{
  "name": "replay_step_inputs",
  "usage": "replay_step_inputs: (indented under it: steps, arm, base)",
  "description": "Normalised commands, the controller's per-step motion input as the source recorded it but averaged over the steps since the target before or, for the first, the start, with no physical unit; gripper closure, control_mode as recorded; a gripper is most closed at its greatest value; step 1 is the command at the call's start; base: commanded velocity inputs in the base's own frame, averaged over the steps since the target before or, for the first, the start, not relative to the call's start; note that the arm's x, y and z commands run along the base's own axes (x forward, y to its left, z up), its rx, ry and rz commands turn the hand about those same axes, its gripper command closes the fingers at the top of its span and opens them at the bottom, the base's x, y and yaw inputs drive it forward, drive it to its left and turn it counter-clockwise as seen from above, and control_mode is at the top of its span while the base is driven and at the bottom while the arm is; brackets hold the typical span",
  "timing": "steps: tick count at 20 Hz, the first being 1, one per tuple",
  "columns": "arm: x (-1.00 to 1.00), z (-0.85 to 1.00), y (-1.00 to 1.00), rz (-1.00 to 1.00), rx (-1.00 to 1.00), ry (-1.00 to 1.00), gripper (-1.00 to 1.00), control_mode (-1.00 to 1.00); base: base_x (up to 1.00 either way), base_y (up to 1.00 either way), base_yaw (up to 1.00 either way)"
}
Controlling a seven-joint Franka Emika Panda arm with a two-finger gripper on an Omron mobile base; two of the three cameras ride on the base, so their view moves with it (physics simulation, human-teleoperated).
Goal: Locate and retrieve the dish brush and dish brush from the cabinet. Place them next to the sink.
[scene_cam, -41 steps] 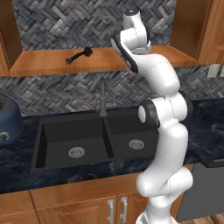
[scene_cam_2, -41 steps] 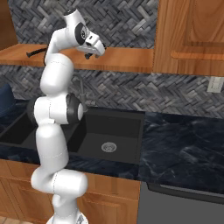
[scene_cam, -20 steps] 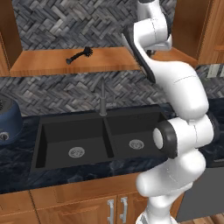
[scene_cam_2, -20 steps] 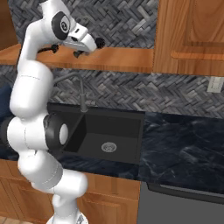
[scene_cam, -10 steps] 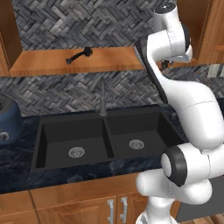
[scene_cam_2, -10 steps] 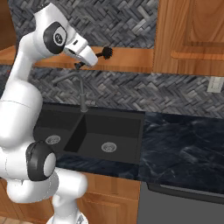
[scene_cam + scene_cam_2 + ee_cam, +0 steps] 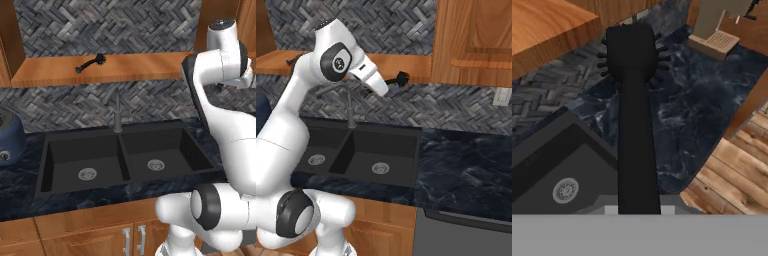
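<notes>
- Hand view: you see a dish brush (image 7: 633, 115) running straight out from between the jaws, handle at the bottom edge, bristly head (image 7: 632, 52) at the far end. The jaws are clenched on its handle; the fingertips themselves show on either side of it.
- Long axis: the held brush lies along the line of the gripper (image 7: 387, 86), not across it. In the right base view its head pokes out past the wrist, in front of the cabinet shelf (image 7: 406, 62) edge and above the right basin.
- Direction to the drop zone: beneath the held brush you see the sink (image 7: 552, 165) corner on one side and bare dark counter (image 7: 697, 110) on the other. In the right base view that counter (image 7: 466, 165) lies to the right of the sink (image 7: 381, 150), well below the gripper.
- Judgement: the coming move calls for a descent and a swing to the right, so that the brush lands flat beside the basin rim and not in it.
- Second dish brush (image 7: 91, 63): it lies on the cabinet shelf (image 7: 150, 67), curved handle pointing left, head to the right, well apart from the arm and above the left basin of the sink (image 7: 120, 155).
</notes>
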Motion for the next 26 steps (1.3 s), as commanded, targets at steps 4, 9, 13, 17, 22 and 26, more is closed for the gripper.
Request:
replay_step_inputs:
  steps: [4, 9, 13, 17, 22, 26]
  arm:
    - [-0.08, -0.31, -0.99, -0.01, 0.13, 0.17, 1.0, -1.0]
    - [0.11, -0.48, -0.72, 0.13, 0.18, 0.08, 1.0, -1.0]
    - [0.05, -0.85, -0.43, 0.3, 0.07, 0.03, 1.0, -1.0]
    - [0.11, -0.98, -0.13, 0.3, -0.11, 0.14, 1.0, -1.0]
    - [0.28, -0.73, -0.21, 0.24, -0.04, 0.19, 1.0, -1.0]
    - [0.47, -0.46, -0.21, 0.28, 0.06, 0.14, 1.0, -1.0]
  base:
    - [0.0, 0.0, 0.0]
    - [0.0, 0.0, 0.0]
    - [0.0, 0.0, 0.0]
    - [0.0, 0.0, 0.0]
    - [0.0, 0.0, 0.0]
    - [0.0, 0.0, 0.0]
